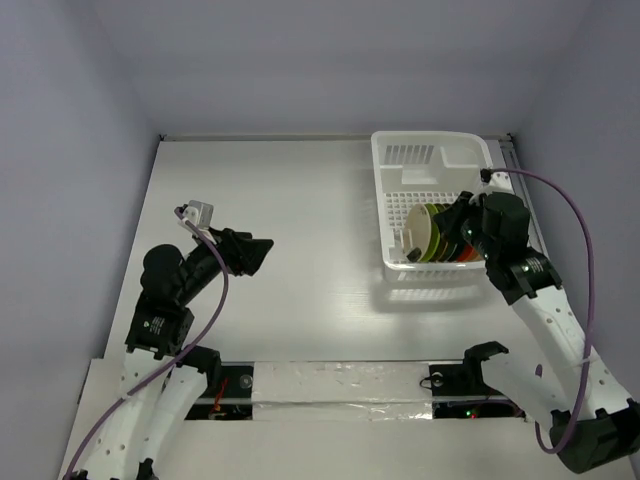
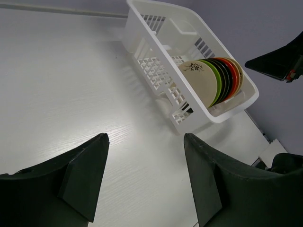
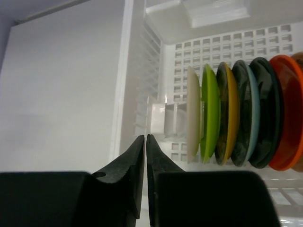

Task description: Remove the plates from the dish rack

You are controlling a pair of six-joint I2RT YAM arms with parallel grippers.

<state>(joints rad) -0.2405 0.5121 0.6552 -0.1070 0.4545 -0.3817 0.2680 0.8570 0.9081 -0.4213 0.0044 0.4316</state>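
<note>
The white dish rack (image 1: 392, 190) stands at the back right of the table. Several plates (image 1: 428, 232) stand on edge in a row at its near end; in the right wrist view they run cream (image 3: 192, 113), lime green (image 3: 209, 111), then yellow-rimmed, teal, dark and orange-red (image 3: 289, 118). My right gripper (image 3: 145, 136) is shut with nothing in it, hovering over the row of plates, a short way right of the cream plate. My left gripper (image 2: 145, 137) is open and empty above bare table, far left of the rack (image 2: 251, 94).
The rack's raised vented end (image 1: 410, 153) faces the back wall. The right arm (image 2: 279, 61) hangs above the rack's right side. A taped strip (image 1: 340, 385) runs along the table's near edge between the arm bases.
</note>
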